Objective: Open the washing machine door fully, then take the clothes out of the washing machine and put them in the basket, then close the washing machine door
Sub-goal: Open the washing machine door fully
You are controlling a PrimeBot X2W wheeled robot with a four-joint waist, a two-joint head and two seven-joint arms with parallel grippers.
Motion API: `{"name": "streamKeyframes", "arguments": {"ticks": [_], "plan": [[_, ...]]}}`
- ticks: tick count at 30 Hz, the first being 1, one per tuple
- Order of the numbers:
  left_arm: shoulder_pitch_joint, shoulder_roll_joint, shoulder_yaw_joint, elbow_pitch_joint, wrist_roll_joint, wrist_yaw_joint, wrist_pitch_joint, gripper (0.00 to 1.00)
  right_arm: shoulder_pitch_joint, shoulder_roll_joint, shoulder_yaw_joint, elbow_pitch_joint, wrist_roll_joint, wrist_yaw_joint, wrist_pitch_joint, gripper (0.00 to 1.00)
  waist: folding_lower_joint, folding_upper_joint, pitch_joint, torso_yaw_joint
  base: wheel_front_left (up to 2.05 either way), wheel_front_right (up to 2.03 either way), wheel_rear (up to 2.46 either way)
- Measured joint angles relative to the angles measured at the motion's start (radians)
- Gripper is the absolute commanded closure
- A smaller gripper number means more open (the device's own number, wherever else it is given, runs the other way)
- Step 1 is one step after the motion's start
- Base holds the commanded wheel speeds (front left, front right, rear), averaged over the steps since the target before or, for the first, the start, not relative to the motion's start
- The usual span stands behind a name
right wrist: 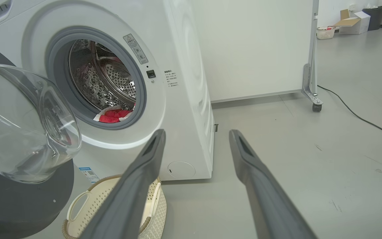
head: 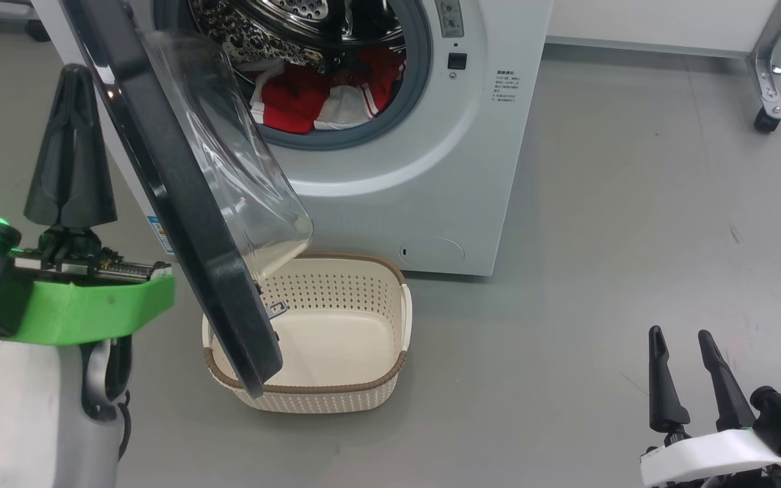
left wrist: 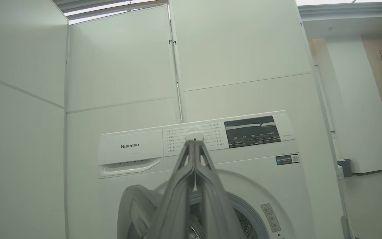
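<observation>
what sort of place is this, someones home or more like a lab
Probably a lab or test hall, not a home: the washing machine stands on a bare grey floor before white partition panels on a wheeled leg, and cardboard boxes sit far off.

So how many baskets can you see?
2. One cream basket sits on the floor in front of the washing machine, partly under its open door. A second, pale basket stands far off across the room. More could be hidden.
</observation>
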Motion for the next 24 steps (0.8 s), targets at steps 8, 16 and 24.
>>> {"name": "streamKeyframes", "arguments": {"ticks": [8, 16, 24], "plan": [[-0.007, -0.007, -0.088, -0.038, 0.002, -0.006, 0.045, 1.00, 0.001, 0.012, -0.002, 0.006, -0.007, 0.009, 0.000, 0.00, 0.0000, 0.0000, -0.005, -0.011, 0.00, 0.00, 0.00], [0.020, -0.010, -0.216, -0.025, 0.009, -0.015, 0.111, 1.00, 0.002, 0.016, -0.007, 0.011, -0.013, 0.017, 0.000, 0.00, 0.0000, 0.0000, -0.009, -0.020, 0.00, 0.00, 0.00], [0.100, -0.020, -0.312, 0.022, -0.006, -0.022, 0.187, 1.00, 0.013, 0.021, -0.009, 0.017, -0.015, 0.026, 0.000, 0.00, 0.0000, 0.0000, -0.013, -0.026, 0.00, 0.00, 0.00]]}}
